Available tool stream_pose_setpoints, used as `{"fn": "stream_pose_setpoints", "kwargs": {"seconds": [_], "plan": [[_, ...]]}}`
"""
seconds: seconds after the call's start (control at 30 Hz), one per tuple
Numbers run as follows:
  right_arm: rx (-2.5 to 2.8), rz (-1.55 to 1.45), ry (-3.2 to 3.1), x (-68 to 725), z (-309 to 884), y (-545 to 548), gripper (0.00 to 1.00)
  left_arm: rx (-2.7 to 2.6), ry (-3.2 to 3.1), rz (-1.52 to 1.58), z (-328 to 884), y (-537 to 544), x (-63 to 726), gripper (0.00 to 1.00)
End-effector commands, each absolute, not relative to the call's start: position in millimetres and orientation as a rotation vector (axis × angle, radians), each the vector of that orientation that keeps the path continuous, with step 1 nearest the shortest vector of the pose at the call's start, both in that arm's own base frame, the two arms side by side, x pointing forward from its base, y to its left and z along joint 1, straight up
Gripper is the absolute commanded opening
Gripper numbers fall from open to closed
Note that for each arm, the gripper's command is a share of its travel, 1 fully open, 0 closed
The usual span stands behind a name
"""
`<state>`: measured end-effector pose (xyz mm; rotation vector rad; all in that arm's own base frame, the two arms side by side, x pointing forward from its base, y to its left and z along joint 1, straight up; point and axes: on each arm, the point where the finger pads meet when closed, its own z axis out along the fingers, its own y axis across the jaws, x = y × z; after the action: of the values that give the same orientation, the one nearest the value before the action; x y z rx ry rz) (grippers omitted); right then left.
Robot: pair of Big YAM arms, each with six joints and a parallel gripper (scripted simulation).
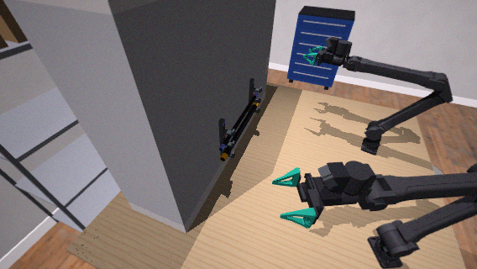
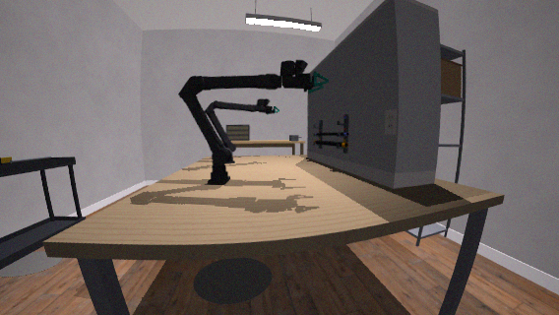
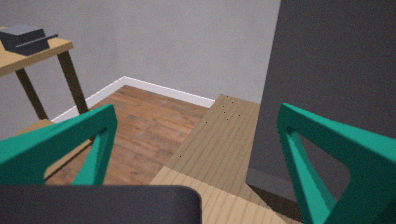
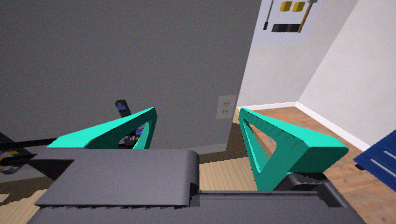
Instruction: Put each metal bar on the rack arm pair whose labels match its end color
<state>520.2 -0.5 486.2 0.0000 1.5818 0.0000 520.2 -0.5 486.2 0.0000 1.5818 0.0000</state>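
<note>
The rack has two dark uprights (image 1: 222,125) (image 2: 345,122) on the grey wall. One bar with blue ends (image 1: 222,147) (image 2: 345,134) lies on the middle pair of arms. The bar with orange ends (image 1: 224,157) (image 2: 344,145) lies on the pair below it. A blue label (image 4: 121,107) shows near an upright's top in the right wrist view; a small reddish label seems to sit above a middle arm. Other labels are too small to tell. My left gripper (image 1: 277,199) (image 2: 277,110) (image 3: 197,112) and my right gripper (image 1: 308,53) (image 2: 322,80) (image 4: 197,112) are open and empty, away from the bars.
The tall grey wall block (image 1: 189,63) (image 2: 366,74) stands on the wooden table (image 1: 235,248) (image 2: 197,228). A wall outlet (image 2: 390,122) (image 4: 226,107) is on it beside the rack. A blue drawer cabinet (image 1: 321,46) stands beyond the table. Both arms reach out above the table.
</note>
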Motion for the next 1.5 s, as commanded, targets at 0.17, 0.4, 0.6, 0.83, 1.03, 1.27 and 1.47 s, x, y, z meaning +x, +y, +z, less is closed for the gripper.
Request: {"fn": "stream_pose_setpoints", "kwargs": {"seconds": [0.17,0.4,0.6,0.83,1.03,1.27,1.47], "plan": [[0.0,0.0,1.571,519,492,0,1.0,0.0,1.571,0.0,492,0,519,1.0],[0.0,0.0,1.571,519,492,0,1.0,0.0,1.571,0.0,492,0,519,1.0],[-0.021,-0.018,1.58,520,483,4,1.0,0.023,1.576,0.014,483,-8,519,1.0],[-0.093,-0.079,1.571,521,471,20,1.0,0.104,1.554,0.064,471,-33,515,1.0],[-0.155,-0.132,1.561,521,460,33,1.0,0.173,1.534,0.106,460,-54,512,1.0],[-0.209,-0.178,1.552,521,451,45,1.0,0.233,1.514,0.144,451,-72,509,1.0],[-0.274,-0.233,1.539,522,441,58,1.0,0.306,1.489,0.188,441,-93,505,1.0]]}}
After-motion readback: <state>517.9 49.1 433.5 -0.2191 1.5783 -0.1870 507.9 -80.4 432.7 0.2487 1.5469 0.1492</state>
